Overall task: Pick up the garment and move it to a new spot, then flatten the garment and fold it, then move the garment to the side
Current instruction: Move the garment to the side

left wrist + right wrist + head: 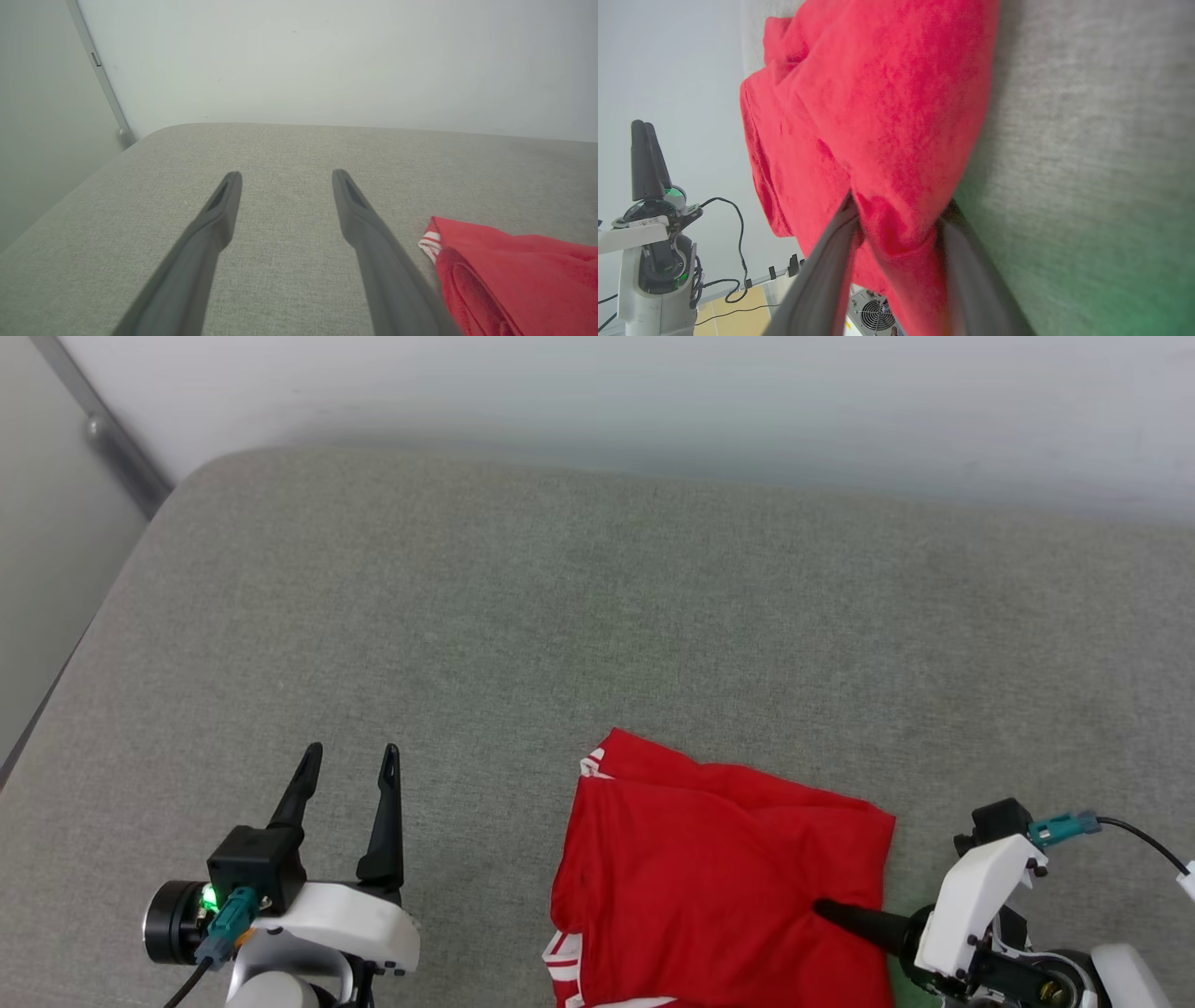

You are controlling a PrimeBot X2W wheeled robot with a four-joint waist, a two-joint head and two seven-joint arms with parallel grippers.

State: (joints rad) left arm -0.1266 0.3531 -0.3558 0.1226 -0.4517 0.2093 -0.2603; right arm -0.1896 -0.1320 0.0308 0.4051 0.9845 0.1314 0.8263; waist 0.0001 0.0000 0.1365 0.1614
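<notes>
The right gripper (pixel 899 207) has its two dark fingers on either side of a bunched fold at the right edge of the garment (pixel 719 887). The cloth touches both fingers, so it looks pinched, though blur in the right wrist view leaves the firmness of the hold unsure. The garment, red with white-striped trim, lies folded at the near right of the grey cushion (pixel 560 616). Well to its left, the left gripper (pixel 352 751) has its fingers spread wide, holding nothing.

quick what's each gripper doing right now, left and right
left gripper: open, nothing between the jaws
right gripper: jaws part open, closing on a fold of the garment
</notes>
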